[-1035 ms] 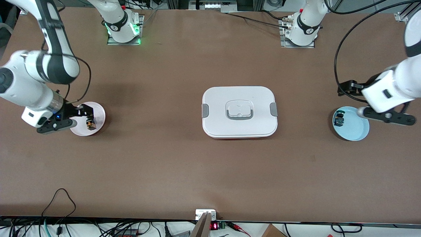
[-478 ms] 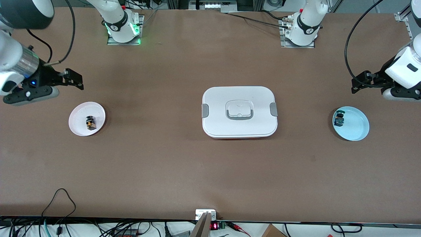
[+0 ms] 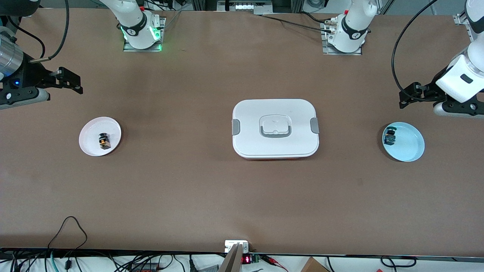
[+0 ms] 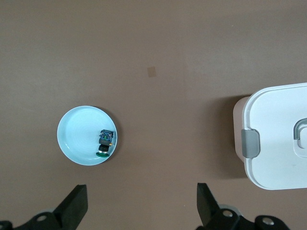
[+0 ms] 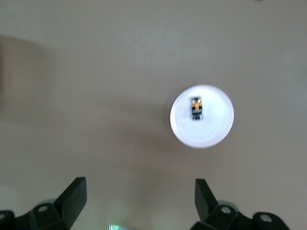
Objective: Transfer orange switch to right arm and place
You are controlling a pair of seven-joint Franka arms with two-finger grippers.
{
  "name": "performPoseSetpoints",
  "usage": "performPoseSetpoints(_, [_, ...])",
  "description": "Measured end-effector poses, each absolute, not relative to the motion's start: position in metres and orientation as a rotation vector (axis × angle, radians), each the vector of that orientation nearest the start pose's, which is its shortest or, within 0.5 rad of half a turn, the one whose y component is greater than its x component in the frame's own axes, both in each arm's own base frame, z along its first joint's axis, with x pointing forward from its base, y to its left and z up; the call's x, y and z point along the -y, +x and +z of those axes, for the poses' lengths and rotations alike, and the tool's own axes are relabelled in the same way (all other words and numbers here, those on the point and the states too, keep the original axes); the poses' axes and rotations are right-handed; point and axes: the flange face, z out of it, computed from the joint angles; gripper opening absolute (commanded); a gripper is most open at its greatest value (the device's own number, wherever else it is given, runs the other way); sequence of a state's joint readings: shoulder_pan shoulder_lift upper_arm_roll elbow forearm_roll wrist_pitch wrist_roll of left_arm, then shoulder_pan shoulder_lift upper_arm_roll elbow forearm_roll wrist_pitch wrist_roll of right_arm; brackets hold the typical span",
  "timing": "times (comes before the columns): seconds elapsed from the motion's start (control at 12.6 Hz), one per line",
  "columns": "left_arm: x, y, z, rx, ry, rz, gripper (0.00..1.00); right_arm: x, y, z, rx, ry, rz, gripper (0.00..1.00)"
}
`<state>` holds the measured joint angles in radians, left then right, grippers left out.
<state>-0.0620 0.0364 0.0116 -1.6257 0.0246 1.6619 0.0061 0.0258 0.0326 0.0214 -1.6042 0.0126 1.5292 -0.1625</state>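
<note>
The front camera looks down from high across the long brown table [image 3: 196, 189], facing both robot bases. Each wrist camera looks straight down from well above its own open fingers: the left shares the round pale-blue dish [image 4: 76, 143] and white rectangular lidded box [image 4: 276, 139], the right the round white plate [image 5: 216, 129].

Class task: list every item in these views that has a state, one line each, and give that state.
orange switch: resting in the pink plate, not held.
blue-green component: lying in the blue plate, at its rim.
white box: lid on, closed.
right gripper: open, empty, raised above the table.
left gripper: open, empty, raised above the table.
</note>
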Motion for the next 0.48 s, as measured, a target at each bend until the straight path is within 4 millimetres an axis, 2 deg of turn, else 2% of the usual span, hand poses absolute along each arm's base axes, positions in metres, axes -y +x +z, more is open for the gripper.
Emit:
performPoseSetpoints(0.24, [0.032,0.571,0.586,-0.107,-3.115,-0.002,1.00,-0.025,0.551,0.585,0.317,-3.096,0.193,1.00])
performPoseSetpoints(0.48, [0.037,0.571,0.587,-0.118,-3.115,-0.005,1.00,-0.028,0.546,0.594,0.327,-3.097,0.177,1.00])
